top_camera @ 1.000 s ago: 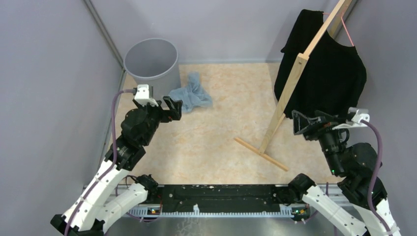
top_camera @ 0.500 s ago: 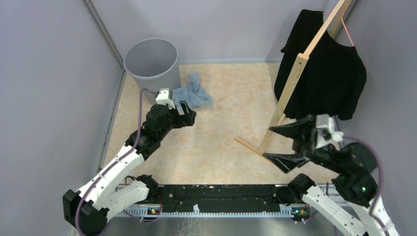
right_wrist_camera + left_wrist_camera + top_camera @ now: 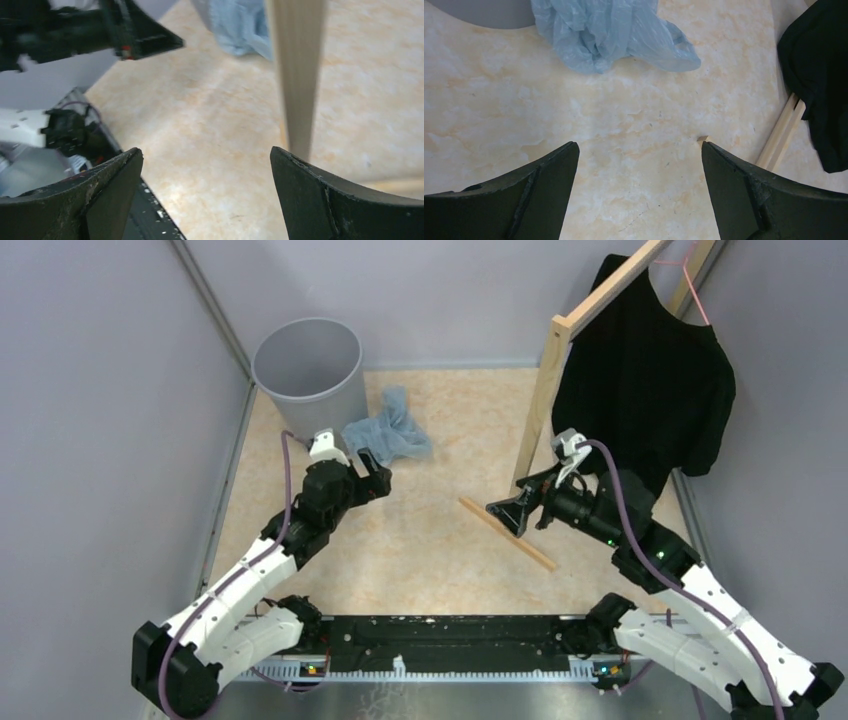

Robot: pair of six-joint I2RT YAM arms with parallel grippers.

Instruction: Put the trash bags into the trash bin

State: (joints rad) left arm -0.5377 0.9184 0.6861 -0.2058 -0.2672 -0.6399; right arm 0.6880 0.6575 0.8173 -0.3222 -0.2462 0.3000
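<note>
The trash bags [image 3: 390, 435] lie crumpled as pale blue film on the floor, right beside the grey round trash bin [image 3: 308, 365] in the far left corner. My left gripper [image 3: 375, 465] hovers open just short of the trash bags. In the left wrist view the trash bags [image 3: 609, 32] lie ahead of the left gripper [image 3: 639, 145], with the bin's edge [image 3: 484, 10] at the top left. My right gripper [image 3: 512, 508] is open and empty over the middle of the floor, close to the wooden upright. The right wrist view shows the right gripper [image 3: 206, 150] pointing leftward, with the trash bags [image 3: 235, 25] far ahead.
A wooden rack stands on the right: its upright [image 3: 535, 410] rises near my right gripper and its base bar [image 3: 505, 532] lies on the floor. A black T-shirt [image 3: 650, 370] hangs from it. Grey walls close in the left, back and right sides.
The left arm has come down near the trash bags. The right arm has swung left over the middle, and the wooden rack with the T-shirt has shifted left.
</note>
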